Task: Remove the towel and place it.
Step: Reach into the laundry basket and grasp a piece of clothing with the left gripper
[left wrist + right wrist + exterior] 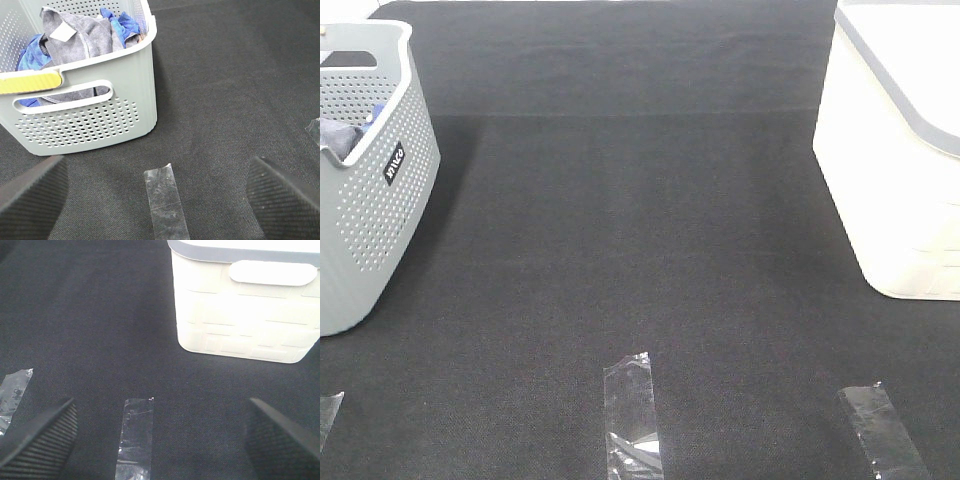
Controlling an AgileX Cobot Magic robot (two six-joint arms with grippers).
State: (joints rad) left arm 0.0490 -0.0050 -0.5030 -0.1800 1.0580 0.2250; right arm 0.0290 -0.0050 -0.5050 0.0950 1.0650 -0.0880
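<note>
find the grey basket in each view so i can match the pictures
Exterior high: the grey basket sits at the left edge, partly cut off.
Left wrist: close up, its handle side facing the camera, with the towel inside.
Right wrist: not in it; the white bin shows there instead.
Shared landmark: clear tape strips on the black mat appear in all three.

Towel (82,40): grey-lavender, crumpled, white tag up, inside grey basket (127,95) at left, partly showing through handle slot.
</note>
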